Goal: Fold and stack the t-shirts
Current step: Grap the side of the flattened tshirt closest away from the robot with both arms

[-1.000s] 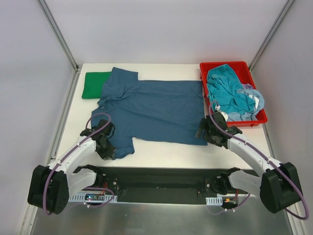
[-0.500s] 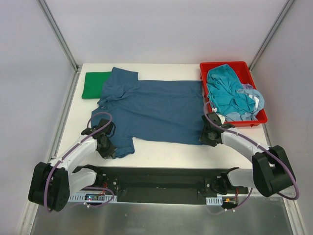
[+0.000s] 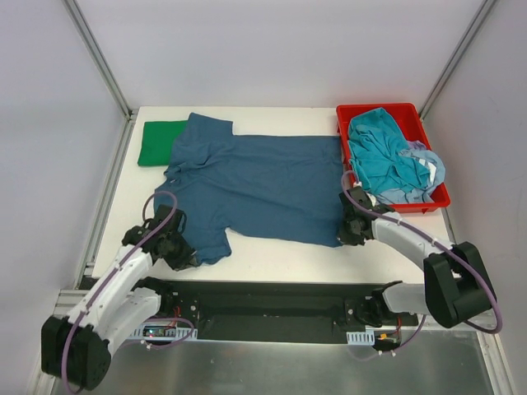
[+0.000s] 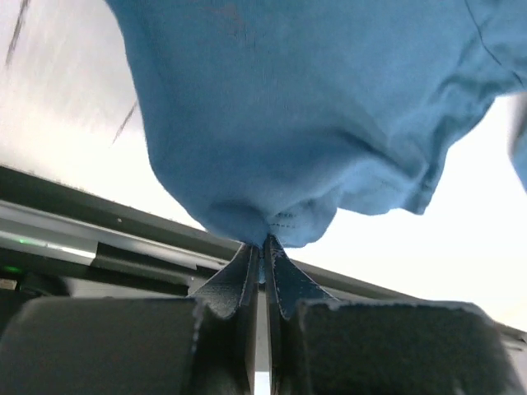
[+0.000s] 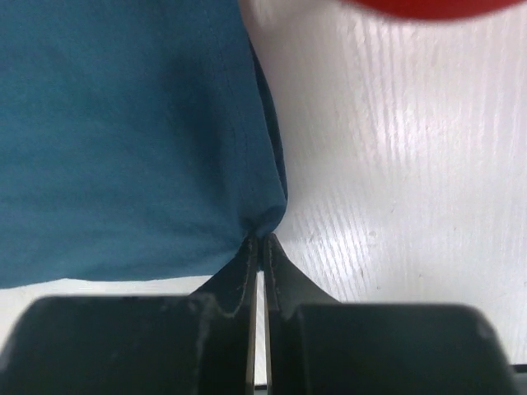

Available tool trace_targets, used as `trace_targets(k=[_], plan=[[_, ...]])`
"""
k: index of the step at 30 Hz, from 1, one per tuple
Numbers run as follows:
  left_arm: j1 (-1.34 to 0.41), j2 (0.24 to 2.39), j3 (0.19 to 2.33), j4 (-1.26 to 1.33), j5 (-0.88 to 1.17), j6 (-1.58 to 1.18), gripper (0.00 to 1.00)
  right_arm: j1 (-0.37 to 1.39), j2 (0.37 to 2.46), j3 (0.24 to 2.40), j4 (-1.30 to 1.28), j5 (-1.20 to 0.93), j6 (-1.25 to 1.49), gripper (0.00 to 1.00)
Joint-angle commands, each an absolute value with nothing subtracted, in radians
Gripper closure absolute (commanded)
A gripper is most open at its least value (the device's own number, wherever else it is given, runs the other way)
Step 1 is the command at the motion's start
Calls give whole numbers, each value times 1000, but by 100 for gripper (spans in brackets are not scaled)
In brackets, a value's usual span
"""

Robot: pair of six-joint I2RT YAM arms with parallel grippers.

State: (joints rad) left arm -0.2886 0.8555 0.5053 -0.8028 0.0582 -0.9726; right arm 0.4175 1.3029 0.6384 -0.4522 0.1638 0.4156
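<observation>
A dark blue t-shirt [image 3: 255, 185] lies spread flat across the middle of the white table [image 3: 272, 255]. My left gripper [image 3: 183, 257] is shut on its near left sleeve; in the left wrist view that gripper [image 4: 263, 243] pinches a bunched fold of the blue fabric [image 4: 313, 123]. My right gripper [image 3: 349, 234] is shut on the shirt's near right hem corner, which the right wrist view shows as blue cloth [image 5: 123, 140] nipped between the tips of the gripper [image 5: 262, 239]. A green t-shirt [image 3: 158, 141] lies folded at the back left, partly under the blue one.
A red bin [image 3: 432, 202] at the back right holds crumpled teal [image 3: 379, 156] and pale blue [image 3: 420, 169] shirts. Its red edge [image 5: 428, 6] shows blurred at the top of the right wrist view. A dark base rail [image 3: 272, 304] runs along the near edge.
The right gripper moved down onto the shirt's near right corner and shut on it. The left arm shifted slightly toward the near edge, still holding the sleeve.
</observation>
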Motion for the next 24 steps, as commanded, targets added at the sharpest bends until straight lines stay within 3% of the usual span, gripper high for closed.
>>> trace_targets(k=[1,12,24], plan=[[-293,712,541,-1006,120,-1020,100,417,1244,673,-561,71,362,100],[-295,476,669,-1302,134,-1009,100,419,1062,627,-753,29,302,100],[-295,331,739,-1391,178,-1009,100,422,957,569,-801,-74,287,100]])
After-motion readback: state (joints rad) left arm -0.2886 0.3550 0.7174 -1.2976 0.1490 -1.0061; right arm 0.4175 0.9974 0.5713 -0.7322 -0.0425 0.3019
